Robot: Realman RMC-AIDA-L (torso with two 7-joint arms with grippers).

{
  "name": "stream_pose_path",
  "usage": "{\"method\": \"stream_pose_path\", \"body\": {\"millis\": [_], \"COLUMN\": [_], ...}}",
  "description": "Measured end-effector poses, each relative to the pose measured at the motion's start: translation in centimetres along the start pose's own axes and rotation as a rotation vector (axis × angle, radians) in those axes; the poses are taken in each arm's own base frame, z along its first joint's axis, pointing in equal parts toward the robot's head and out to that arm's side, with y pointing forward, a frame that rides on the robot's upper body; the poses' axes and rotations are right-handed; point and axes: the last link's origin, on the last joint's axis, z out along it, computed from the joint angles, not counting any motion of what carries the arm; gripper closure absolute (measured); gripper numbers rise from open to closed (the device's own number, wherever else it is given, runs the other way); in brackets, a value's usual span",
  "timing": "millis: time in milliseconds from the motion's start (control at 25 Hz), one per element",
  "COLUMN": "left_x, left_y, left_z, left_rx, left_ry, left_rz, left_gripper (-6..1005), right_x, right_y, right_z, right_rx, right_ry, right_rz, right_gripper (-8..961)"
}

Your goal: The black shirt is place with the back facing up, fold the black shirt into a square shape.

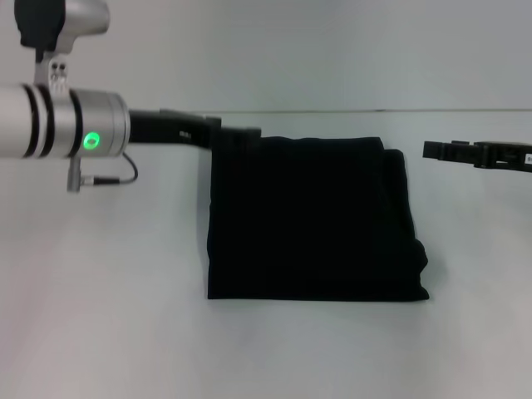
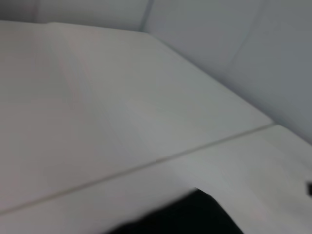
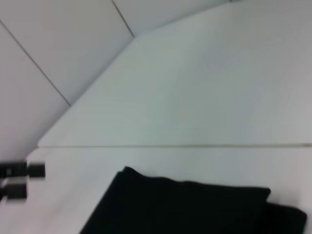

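Left claw [image 1: 237,135] reaches in from upper left of the head view, its tip at the far-left corner of the black shirt [image 1: 312,218]; can't tell if it's open or closed. Shirt lies folded near-square at frame centre on the white tabletop [image 1: 108,332], slightly wider than deep, edges square to the frame, right side lumpier. Right claw [image 1: 434,150] sits upper right, apart from the shirt, state can't tell.
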Motion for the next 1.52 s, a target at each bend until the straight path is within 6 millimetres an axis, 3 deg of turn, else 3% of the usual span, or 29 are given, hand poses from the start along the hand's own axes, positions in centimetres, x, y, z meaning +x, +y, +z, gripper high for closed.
{"method": "stream_pose_path", "body": {"millis": [200,480,800,1080,1520], "left_x": [-2.0,-4.0,-4.1,-4.1,-6.2], "left_y": [0.8,2.2,2.9,2.9,2.3], "left_z": [-0.7,-1.0,-0.4,-0.2,1.1], "left_rx": [-0.057,-0.181,-0.222,-0.217,-0.174], "left_ry": [-0.002,0.022,0.064,0.08,0.052], "left_rz": [-0.008,0.088,0.226,0.325,0.402], "left_gripper": [102,73,74,75,76], "right_x": [0.0,0.1,0.0,0.0,1.5], "right_y": [-0.2,-0.8,0.5,0.9,2.3], "right_z": [-0.7,-1.4,-1.5,-1.4,0.3], "right_rx": [-0.012,0.003,-0.071,-0.09,-0.132], "right_ry": [-0.033,-0.047,-0.106,-0.103,-0.009], "right_rz": [-0.018,-0.091,-0.223,-0.315,-0.419], "right_gripper": [187,185,182,179,117]}}
